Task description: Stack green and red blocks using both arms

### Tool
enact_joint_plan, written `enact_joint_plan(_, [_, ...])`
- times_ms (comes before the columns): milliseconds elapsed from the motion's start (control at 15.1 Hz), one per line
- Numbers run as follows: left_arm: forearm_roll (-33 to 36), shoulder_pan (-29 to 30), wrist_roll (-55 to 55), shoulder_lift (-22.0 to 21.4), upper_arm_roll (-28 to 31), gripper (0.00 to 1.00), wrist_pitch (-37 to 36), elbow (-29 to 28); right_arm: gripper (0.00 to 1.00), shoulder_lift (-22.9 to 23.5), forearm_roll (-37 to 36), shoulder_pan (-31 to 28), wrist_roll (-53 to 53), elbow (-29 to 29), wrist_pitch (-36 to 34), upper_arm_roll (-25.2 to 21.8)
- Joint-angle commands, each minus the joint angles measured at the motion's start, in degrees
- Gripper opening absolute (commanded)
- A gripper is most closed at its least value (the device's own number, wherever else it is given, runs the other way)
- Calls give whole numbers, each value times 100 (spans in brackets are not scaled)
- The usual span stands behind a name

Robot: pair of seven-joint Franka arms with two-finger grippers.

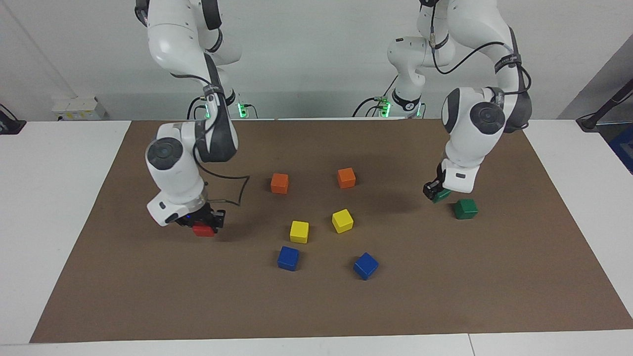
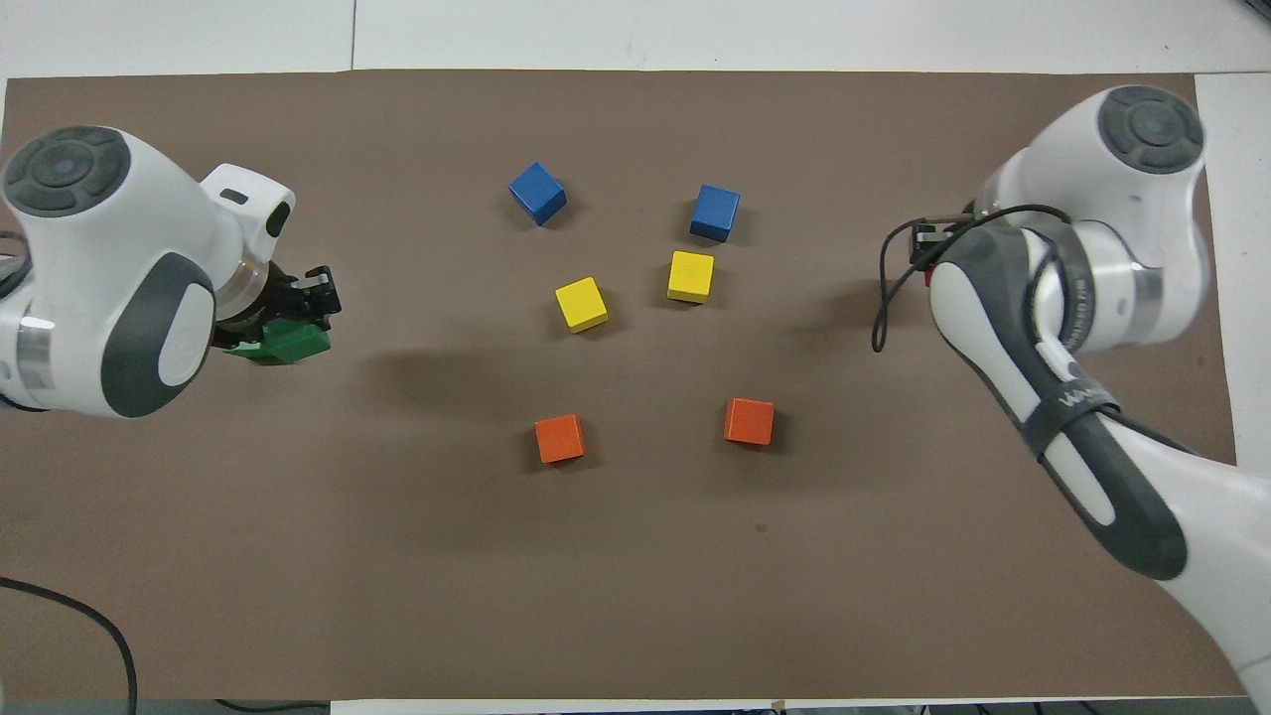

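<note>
A small dark-green cube (image 1: 440,196) is clamped in the left hand (image 1: 435,193), raised just beside and above a second dark-green cube (image 1: 466,208) lying on the brown-covered table (image 1: 445,296) toward the left arm's end. A small bright-red cube (image 1: 203,230) is clamped in the right hand (image 1: 205,223), over the table's right-arm end.

My workspace: white desk (image 1: 59,207) w/ brown mat (image 1: 316,306), plain wall.
Mat covers most of the desk top; bare white strips show at both ends & along the edge farthest from me. Seam in the desk surface visible there too. Wall (image 1: 306,54) is pale grey-white, evenly lit, no windows in view. Small white socket box (image 1: 79,109) sits on the desk by the wall, toward my right arm's end. Dark stand (image 1: 606,109) at the left arm's end.
</note>
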Motion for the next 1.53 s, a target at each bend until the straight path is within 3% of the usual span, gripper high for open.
enact_joint_plan(0, [-108, 584, 1940, -235, -31, 0, 174, -402, 0, -793, 30, -543, -664, -939, 124, 85])
enact_joint_plan(133, [-108, 788, 2771, -138, -23, 0, 367, -437, 0, -855, 22, -851, -823, -1211, 360, 85])
enact_joint_plan(464, [-108, 920, 2835, 143, -31, 0, 991, -411, 0, -786, 13, -1089, -893, -1564, 1081, 76])
enact_joint_plan(1261, [-108, 1114, 3143, 469, -23, 0, 1379, -472, 0, -592, 4, -1186, -1017, -1757, 1557, 76])
enact_joint_plan(1393, [-108, 1105, 3143, 451, -31, 0, 1405, -559, 99, -601, 4, -1195, -991, -1714, 1461, 76])
enact_joint_plan(1460, [-108, 1087, 3143, 451, -23, 6, 1405, -577, 100, -601, 4, -1186, -991, -1679, 1408, 76])
